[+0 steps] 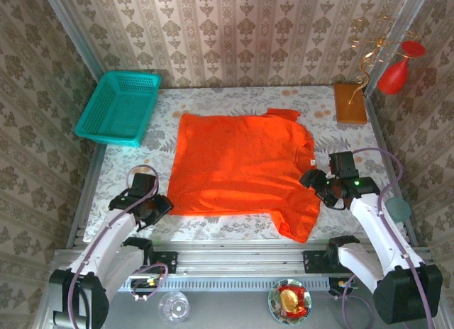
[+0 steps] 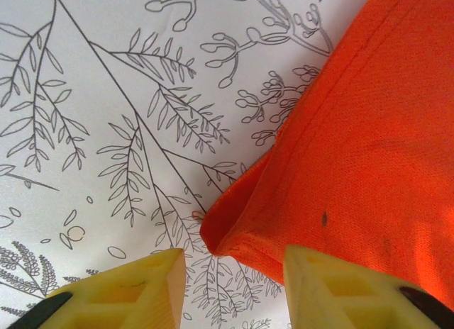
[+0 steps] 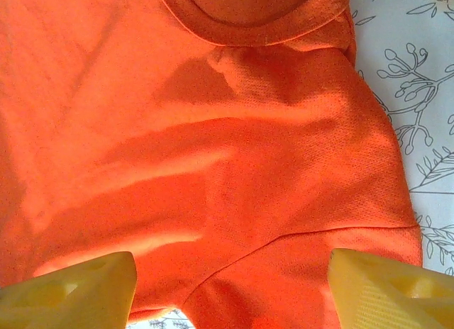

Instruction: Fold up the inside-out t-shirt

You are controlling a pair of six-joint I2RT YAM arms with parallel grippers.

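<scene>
The shirt (image 1: 241, 166) lies spread flat on the table (image 1: 213, 102), collar to the right and hem to the left. It is bright orange and lightly creased. No fold is made yet; I'd call this lining up the first grasp. The left gripper (image 2: 234, 269) stands parted at the near hem corner and the right gripper (image 3: 230, 276) gapes over the near shoulder, neither holding cloth. Next, both must drop and pinch.

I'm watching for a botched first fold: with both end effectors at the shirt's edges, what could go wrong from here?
The left end effector stands open with the hem corner of the t-shirt just ahead of its fingers, not between them; closing could miss the cloth. The right end effector is open wide over the sleeve seam, so it might bunch cloth or catch one layer only.
</scene>
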